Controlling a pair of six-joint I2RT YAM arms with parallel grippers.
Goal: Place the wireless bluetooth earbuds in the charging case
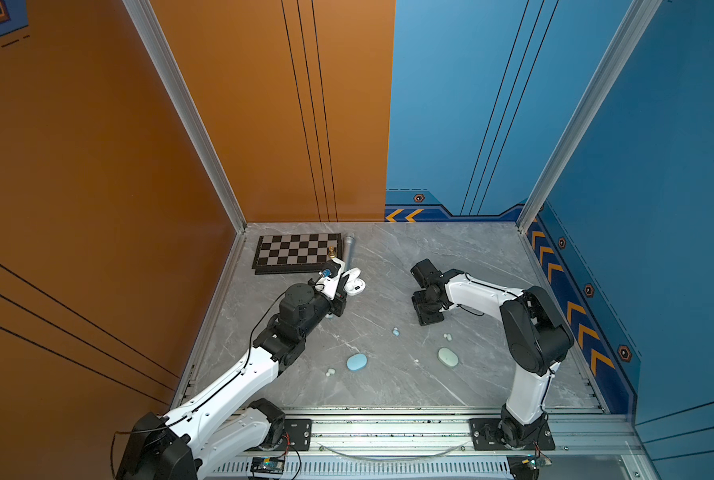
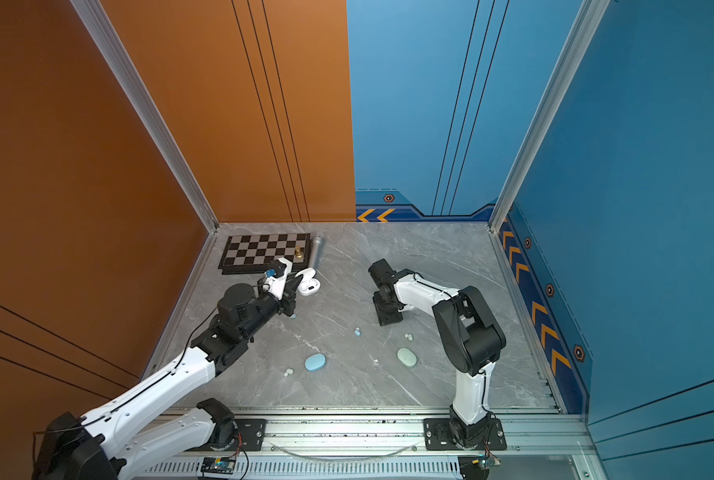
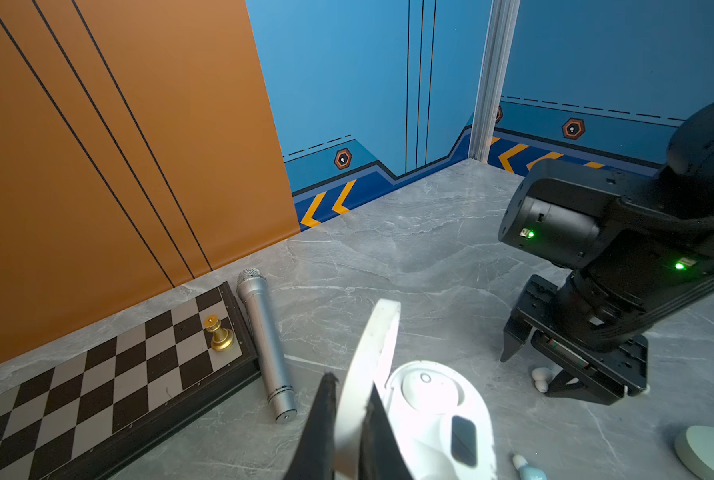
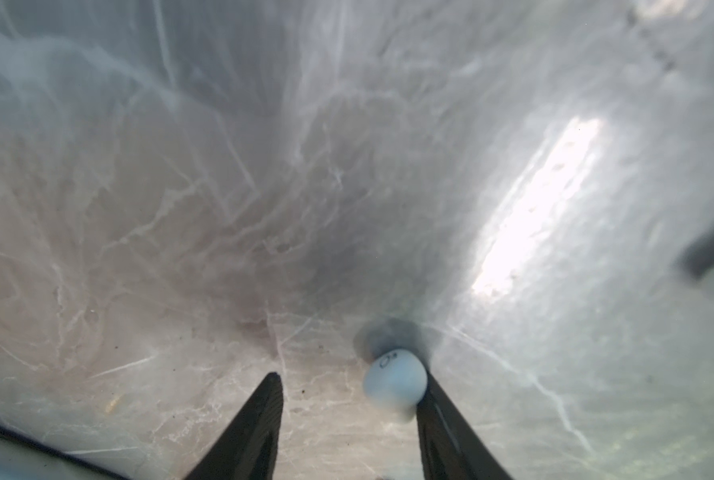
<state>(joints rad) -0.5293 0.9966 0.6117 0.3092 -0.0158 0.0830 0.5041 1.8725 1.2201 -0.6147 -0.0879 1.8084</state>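
Left fingers (image 3: pixel 322 424) pinch the case lid (image 3: pixel 382 332); the open right fingers (image 4: pixel 259 424) should centre on the little earbud (image 4: pixel 394 382), then squeeze softly.

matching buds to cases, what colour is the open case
The open case is white; the left wrist view shows it best.
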